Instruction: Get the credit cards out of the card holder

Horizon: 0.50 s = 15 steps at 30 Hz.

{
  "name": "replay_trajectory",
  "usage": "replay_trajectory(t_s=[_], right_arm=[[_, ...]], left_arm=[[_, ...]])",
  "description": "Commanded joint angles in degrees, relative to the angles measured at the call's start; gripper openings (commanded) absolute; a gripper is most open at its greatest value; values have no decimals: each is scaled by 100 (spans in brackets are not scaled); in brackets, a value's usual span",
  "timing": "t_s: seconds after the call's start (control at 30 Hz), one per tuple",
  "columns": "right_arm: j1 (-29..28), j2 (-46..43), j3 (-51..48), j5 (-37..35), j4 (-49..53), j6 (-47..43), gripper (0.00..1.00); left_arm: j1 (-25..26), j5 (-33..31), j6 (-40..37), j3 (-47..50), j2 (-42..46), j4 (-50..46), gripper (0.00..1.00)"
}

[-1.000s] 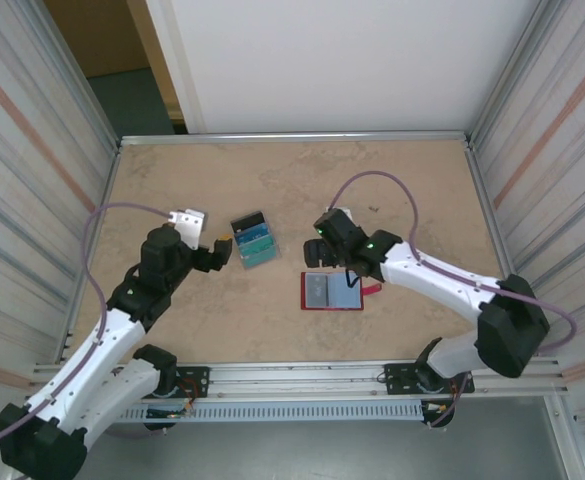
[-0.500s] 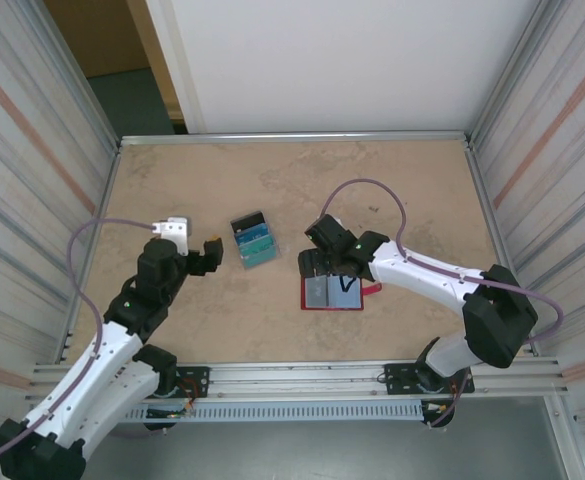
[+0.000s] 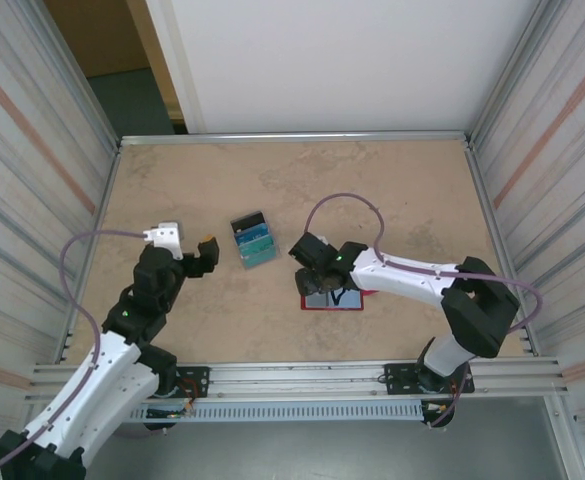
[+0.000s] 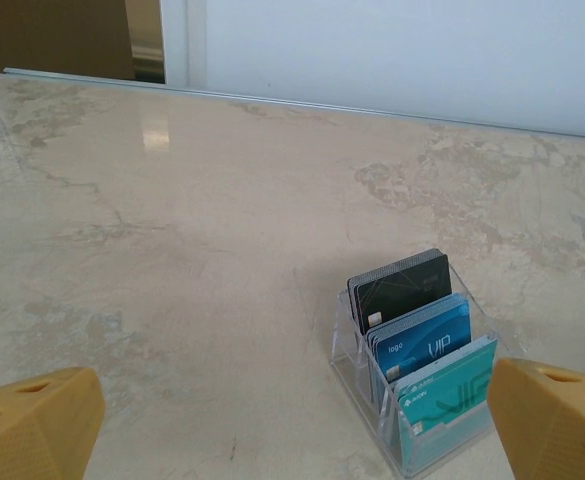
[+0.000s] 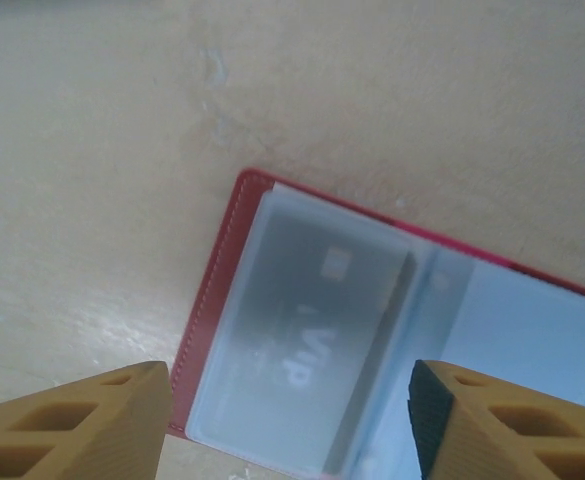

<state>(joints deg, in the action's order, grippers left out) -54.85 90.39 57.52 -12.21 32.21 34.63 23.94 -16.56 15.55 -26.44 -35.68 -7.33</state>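
**Right gripper spread over the open card holder; left arm stands clear**

The card holder (image 3: pixel 344 300) lies open and flat on the worktop (image 3: pixel 422 200). It sits in the near half, a little right of the middle and well in from the near edge. The right gripper (image 3: pixel 317 275) hangs over its left panel. The right wrist view shows the fingers (image 5: pixel 72 420) partly spread and nothing between them. The holder's red left edge and near-left corner lie in the gap beneath. Whether the fingertips touch the holder cannot be told. A grey card (image 5: pixel 307 345) marked VIP sits in the pale sleeve of that panel.

The left gripper (image 3: pixel 200 252) is wide open and empty, towards the left side of the worktop. It faces a clear stand (image 4: pixel 412 370) near the middle that holds three stacks of cards (image 4: pixel 422 345), black, blue and teal, on edge. The stand is well apart from the holder.

The worktop beyond the stand up to the far rim (image 3: pixel 292 137) is bare, as are the right side and the far-left corner.
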Motion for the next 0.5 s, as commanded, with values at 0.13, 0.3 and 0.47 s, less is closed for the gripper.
replay_trajectory(t_s=[0.13, 0.3, 0.47], right_arm=[[-234, 274, -38, -259, 289, 454, 54], [-315, 360, -35, -129, 133, 550, 45], [-333, 421, -77, -13, 61, 641, 45]], left_arm=[[-39, 29, -35, -169, -658, 582, 99], [-39, -10, -46, -194, -800, 700, 99], [-39, 16, -9, -134, -843, 812, 99]])
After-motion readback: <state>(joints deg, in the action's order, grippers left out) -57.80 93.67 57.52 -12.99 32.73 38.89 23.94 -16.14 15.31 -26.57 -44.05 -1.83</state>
